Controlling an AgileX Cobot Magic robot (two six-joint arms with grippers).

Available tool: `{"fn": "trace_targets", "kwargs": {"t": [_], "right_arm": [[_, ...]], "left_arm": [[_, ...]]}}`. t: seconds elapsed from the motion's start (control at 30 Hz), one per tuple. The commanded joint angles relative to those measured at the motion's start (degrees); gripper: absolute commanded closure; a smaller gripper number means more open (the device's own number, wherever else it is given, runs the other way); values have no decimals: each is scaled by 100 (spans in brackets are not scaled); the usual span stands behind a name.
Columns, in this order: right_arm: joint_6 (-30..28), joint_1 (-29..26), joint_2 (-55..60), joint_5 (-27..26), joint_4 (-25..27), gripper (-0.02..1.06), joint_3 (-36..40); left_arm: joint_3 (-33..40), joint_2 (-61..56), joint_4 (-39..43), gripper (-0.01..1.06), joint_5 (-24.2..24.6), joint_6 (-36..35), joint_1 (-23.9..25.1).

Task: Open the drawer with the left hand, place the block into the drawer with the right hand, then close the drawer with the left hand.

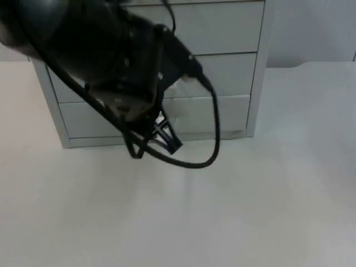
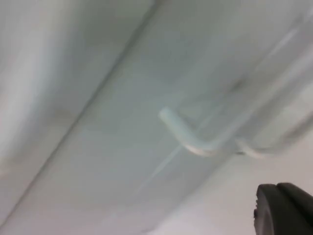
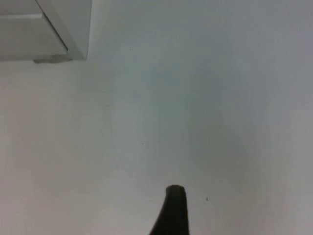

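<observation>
A white drawer cabinet [image 1: 222,72] with three drawer fronts stands at the back of the table. My left arm reaches down across its front. My left gripper [image 1: 166,133] is at the middle of the bottom drawer [image 1: 211,114], right by its handle. In the left wrist view the curved white handle [image 2: 195,141] on the bottom drawer's front is very close, and my left gripper [image 2: 282,209] is just off it. My right gripper [image 3: 172,211] hangs over bare table, off the cabinet's lower right corner [image 3: 73,49].
The white table top [image 1: 250,211] stretches wide in front of and to the right of the cabinet. A black cable loop [image 1: 194,161] from the left arm hangs low in front of the bottom drawer.
</observation>
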Motion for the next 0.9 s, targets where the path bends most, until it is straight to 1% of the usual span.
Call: {"fn": "trace_targets", "kwargs": {"t": [0.0,0.03,0.07,0.1,0.2,0.23,0.37,0.5,0.67,0.77,0.8,0.87], "right_arm": [[-46,-25,-38,-58,-23,36,10],[-46,-25,-38,-58,-23,36,10],[-46,-25,-38,-58,-23,36,10],[-46,-25,-38,-46,-23,36,10],[-46,-25,-38,-46,-12,36,10],[-46,-25,-38,-46,-12,36,10],[-46,-25,-38,-57,-12,36,10],[-46,-25,-51,-73,-12,36,10],[-60,-25,-122,-129,-12,36,10],[-155,-25,-214,-132,-12,36,10],[-155,-25,-214,-132,-12,36,10],[-197,-25,-270,-142,-12,36,10]], "left_arm": [[-22,-308,-713,105,47,504,-115],[-22,-449,-1077,105,44,829,-147],[-22,-449,-1077,105,44,829,-147],[-22,-687,-1548,105,21,1321,-158],[-22,-1061,-2386,105,121,2088,-158],[-22,-1061,-2386,105,121,2088,-158],[-22,-1468,-3068,105,131,2681,-117],[4,-1717,-3263,105,108,2820,-117],[133,-2056,-3273,105,97,2849,-104],[210,-2192,-3369,105,108,2857,105],[210,-2192,-3369,105,108,2857,105],[253,-2332,-3711,105,92,3110,497]]}}
